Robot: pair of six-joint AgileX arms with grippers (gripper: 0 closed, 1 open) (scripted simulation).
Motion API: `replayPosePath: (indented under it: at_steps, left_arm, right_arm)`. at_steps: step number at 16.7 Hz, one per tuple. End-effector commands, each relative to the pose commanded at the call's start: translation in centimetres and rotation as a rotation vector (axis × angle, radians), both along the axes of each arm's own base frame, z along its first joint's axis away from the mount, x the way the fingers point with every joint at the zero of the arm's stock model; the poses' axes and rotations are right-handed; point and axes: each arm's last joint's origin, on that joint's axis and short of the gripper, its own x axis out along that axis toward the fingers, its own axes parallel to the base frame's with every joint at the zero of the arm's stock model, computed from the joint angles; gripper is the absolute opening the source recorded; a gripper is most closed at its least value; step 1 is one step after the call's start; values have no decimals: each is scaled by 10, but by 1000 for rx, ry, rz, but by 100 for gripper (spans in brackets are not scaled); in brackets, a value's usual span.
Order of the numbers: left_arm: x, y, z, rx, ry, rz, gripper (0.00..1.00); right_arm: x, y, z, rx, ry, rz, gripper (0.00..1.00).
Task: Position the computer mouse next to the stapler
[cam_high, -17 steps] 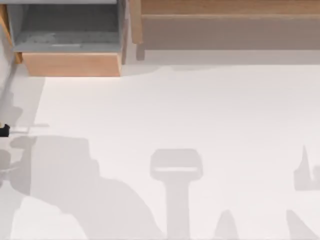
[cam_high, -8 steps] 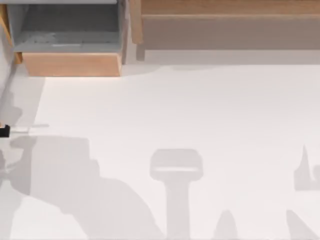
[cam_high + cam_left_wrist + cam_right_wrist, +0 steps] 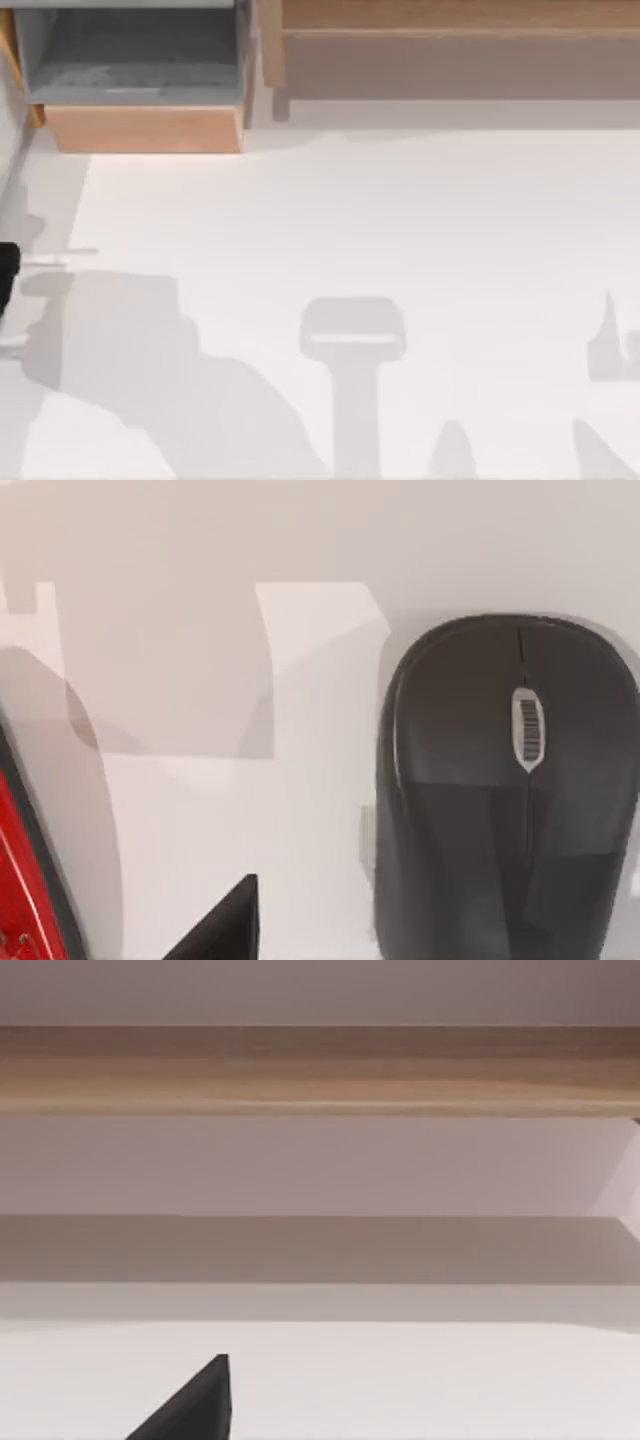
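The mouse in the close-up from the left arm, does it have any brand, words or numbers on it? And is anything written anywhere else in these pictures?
Black mouse: no brand, word or number; the scroll wheel carries only dark ridges like a barcode, not text.
Red object at the edge of the left wrist view: no writing on the visible part.
White table, open wooden drawer: no text.

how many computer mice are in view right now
1. The black mouse lies flat on the white table in the left wrist view, apart from a red object at that picture's edge. Others may be out of frame.
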Motion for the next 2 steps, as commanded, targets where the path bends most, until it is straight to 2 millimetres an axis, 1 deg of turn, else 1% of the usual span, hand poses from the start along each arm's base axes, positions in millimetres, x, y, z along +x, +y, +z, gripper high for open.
replayPosePath:
  at_steps: [2]
  left_arm:
    - [0, 0, 0, 0, 0, 0, 100]
  right_arm:
    - [0, 0, 0, 0, 0, 0, 100]
